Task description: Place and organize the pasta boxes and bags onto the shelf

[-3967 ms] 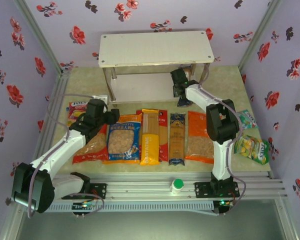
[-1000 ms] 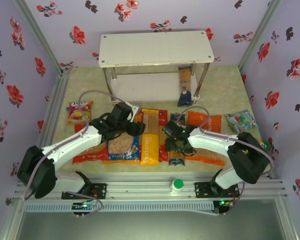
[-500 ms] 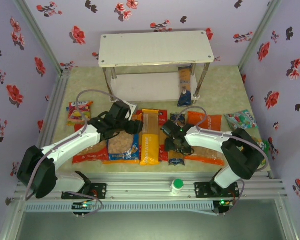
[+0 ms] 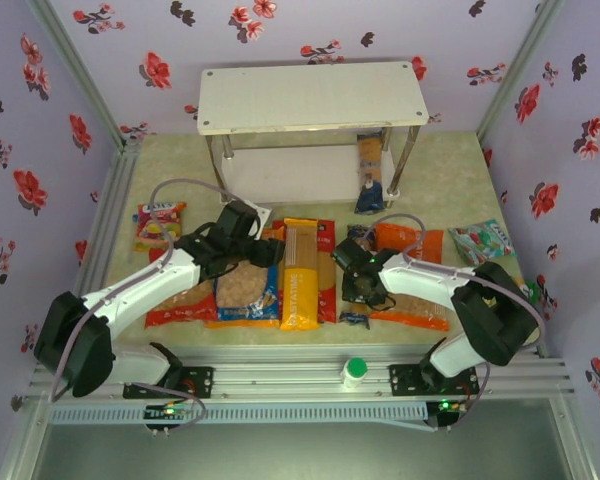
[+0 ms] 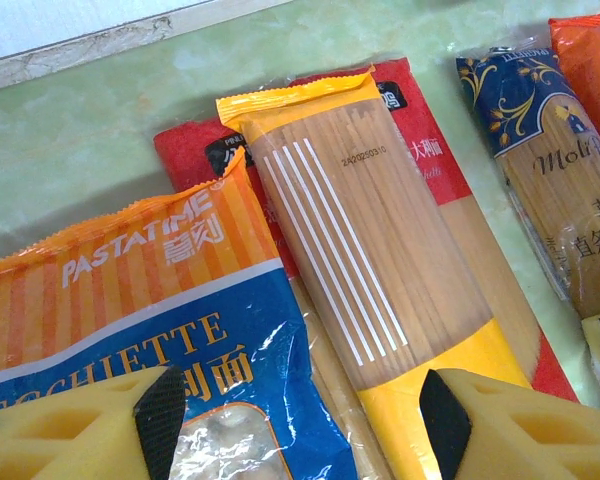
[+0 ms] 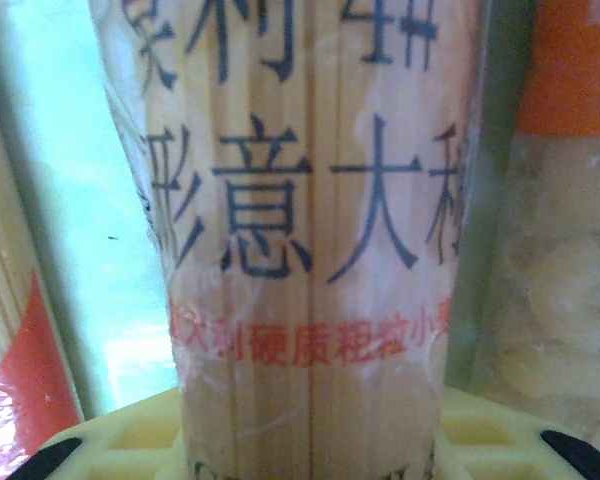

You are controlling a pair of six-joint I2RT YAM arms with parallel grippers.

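Right jaws: now astride dark blue spaghetti pack (image 6: 310, 250), grip indeterminate | left jaws: open, empty | pickup starting.

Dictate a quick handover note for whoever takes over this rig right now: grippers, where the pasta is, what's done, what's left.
The left gripper is open and empty above the blue bag and yellow pack.
The right gripper straddles a dark blue pack on the table; grip unclear.
Done: second dark blue pack at the right end of the shelf's lower board.
Left: yellow pack, two red packs beneath it, red bag, blue bag, orange bag, all on the table.
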